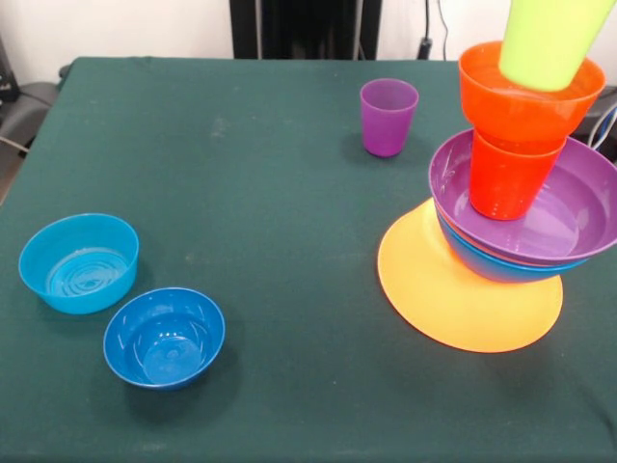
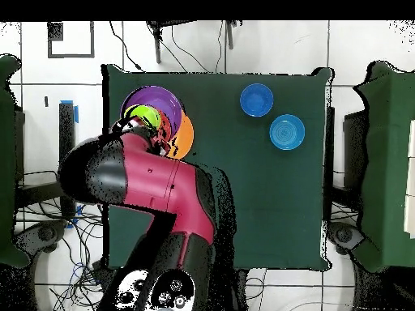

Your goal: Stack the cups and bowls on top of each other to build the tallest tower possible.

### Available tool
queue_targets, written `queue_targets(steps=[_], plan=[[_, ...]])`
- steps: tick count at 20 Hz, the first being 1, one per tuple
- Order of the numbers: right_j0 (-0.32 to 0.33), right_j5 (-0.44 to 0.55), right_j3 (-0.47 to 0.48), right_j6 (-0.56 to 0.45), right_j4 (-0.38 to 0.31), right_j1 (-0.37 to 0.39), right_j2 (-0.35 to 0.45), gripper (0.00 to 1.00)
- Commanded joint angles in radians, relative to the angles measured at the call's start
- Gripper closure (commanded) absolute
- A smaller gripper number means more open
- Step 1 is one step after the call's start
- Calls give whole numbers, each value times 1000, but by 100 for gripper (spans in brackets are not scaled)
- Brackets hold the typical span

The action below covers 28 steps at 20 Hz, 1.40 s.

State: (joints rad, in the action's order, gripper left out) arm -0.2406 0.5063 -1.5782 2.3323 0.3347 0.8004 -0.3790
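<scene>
Nearest the front-view camera, the dark blue bowl (image 1: 164, 337) is sitting upright on the green table (image 1: 289, 231), with the straight-sided light blue bowl (image 1: 79, 262) just beside it, both well apart from the tower (image 1: 511, 203). The tower is standing on the flat orange-yellow plate (image 1: 463, 294), which is carrying the blue bowl (image 1: 501, 268), then the purple bowl (image 1: 569, 217), then the inverted orange cup (image 1: 506, 178), then the small orange bowl (image 1: 516, 101). The lime green cup (image 1: 548, 40) is hanging tilted at the very top, its lower edge at the orange bowl's mouth. Beyond the tower, the purple cup (image 1: 388, 116) is waiting alone.

The step in hand appears to be seating the lime green cup. The next move probably calls for levelling it before release, since the column is leaning.

The gripper is outside the front view; overhead, the arm (image 2: 154, 182) is partly covering the tower, but the fingers are clamped on the lime green cup.
</scene>
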Motion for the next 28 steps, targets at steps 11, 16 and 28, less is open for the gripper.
queue_targets(steps=[11, 16, 28], plan=[[37, -69, -117, 150, 22, -57, 110, 100], [30, -72, -133, 159, 29, -52, 112, 100], [29, -82, -137, 153, 39, -58, 121, 100]])
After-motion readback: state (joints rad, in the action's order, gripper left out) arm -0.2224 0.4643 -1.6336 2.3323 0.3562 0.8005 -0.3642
